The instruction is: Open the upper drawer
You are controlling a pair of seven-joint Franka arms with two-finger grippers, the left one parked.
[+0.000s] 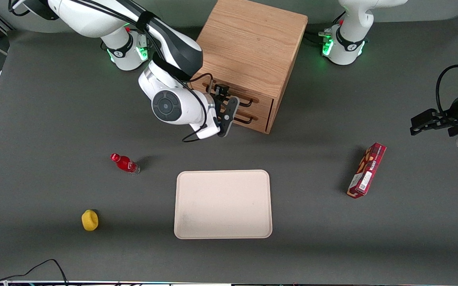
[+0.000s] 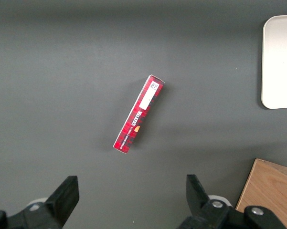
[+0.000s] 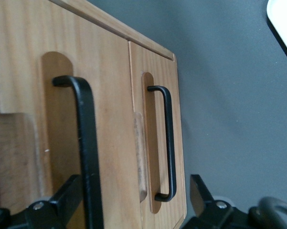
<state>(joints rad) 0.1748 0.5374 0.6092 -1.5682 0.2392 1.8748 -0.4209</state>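
Observation:
The light oak cabinet [image 1: 249, 51] stands at the table's back with its two drawer fronts facing the front camera. The upper drawer [image 1: 240, 96] [image 3: 107, 119] carries a thin black wire handle [image 1: 249, 103] [image 3: 87, 143]. The lower drawer [image 3: 176, 124] has an identical handle [image 3: 168, 143]. My right gripper [image 1: 224, 100] [image 3: 133, 202] hovers directly in front of the drawer fronts, at the end of the handles toward the working arm. It is open, with its fingers [image 3: 67, 196] wide apart. The upper handle's bar runs just inside one finger, and nothing is gripped.
A cream tray [image 1: 223, 204] [image 2: 279, 62] lies nearer the front camera than the cabinet. A red bottle [image 1: 125, 163] and a yellow object [image 1: 90, 220] sit toward the working arm's end. A red box [image 1: 367, 171] [image 2: 138, 113] lies toward the parked arm's end.

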